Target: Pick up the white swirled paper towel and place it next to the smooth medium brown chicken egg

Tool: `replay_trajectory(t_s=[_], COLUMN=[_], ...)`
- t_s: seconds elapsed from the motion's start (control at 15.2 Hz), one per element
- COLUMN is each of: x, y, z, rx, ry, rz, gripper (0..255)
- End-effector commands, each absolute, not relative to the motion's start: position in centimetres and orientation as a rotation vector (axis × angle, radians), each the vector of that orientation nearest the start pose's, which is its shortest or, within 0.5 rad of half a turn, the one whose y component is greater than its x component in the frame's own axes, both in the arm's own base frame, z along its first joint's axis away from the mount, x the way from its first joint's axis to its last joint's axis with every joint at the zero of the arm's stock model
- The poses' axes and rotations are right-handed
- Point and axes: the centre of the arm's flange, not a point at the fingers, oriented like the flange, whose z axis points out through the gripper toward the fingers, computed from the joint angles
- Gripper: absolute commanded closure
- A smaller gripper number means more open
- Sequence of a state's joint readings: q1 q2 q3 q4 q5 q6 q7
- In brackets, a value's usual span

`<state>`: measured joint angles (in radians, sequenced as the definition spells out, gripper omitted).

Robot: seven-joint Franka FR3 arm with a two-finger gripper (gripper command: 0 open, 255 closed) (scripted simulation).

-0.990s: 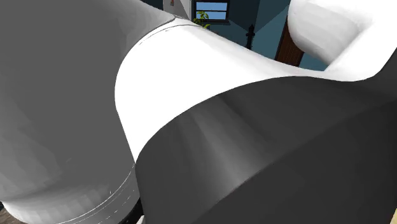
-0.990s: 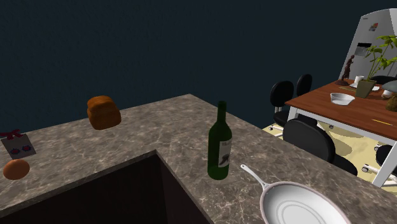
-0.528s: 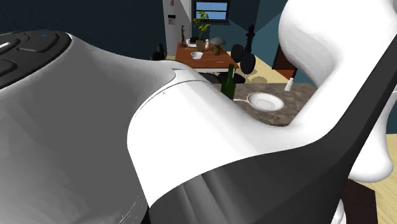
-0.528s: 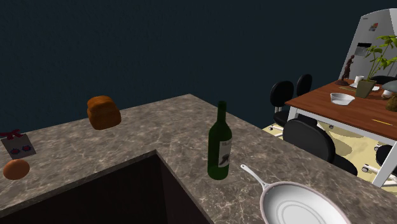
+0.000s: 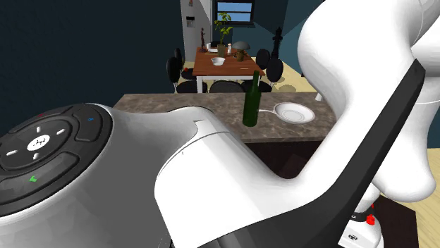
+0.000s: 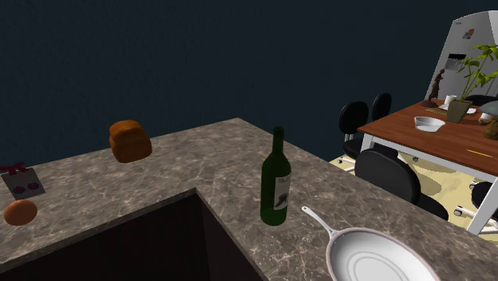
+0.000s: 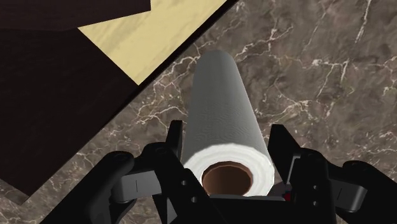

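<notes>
A dark veined stone counter point(image 7: 318, 76) lies under the hand, and its edge passes near the far end of the paper towel roll point(image 7: 219, 95). The roll sits between the fingers of the gripper point(image 7: 227, 137). Its long axis runs straight out along the hand, with the brown core end toward the camera. Both fingers stand clear of its sides, so we judge it not yet clasped. The brown egg point(image 6: 20, 212) rests on the counter just beside a card point(image 6: 24, 184); we cannot tell which way it lies from the hand.
</notes>
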<state>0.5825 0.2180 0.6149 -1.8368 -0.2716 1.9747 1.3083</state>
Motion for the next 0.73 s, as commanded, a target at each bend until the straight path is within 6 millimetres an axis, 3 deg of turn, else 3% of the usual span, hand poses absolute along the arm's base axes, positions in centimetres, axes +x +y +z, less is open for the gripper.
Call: replay_trajectory(t_s=[0.0, 0.4, 0.46, 0.66], x=[25.34, 25.34, 25.34, 25.34], y=[54.88, 54.88, 54.88, 54.88], z=[42.44, 42.44, 42.44, 42.44], rx=[-3.207, -3.207, -3.207, -3.207], ry=[0.013, 0.013, 0.013, 0.013], rz=[-0.170, -0.170, -0.170, -0.170], gripper=[255, 255, 0, 0])
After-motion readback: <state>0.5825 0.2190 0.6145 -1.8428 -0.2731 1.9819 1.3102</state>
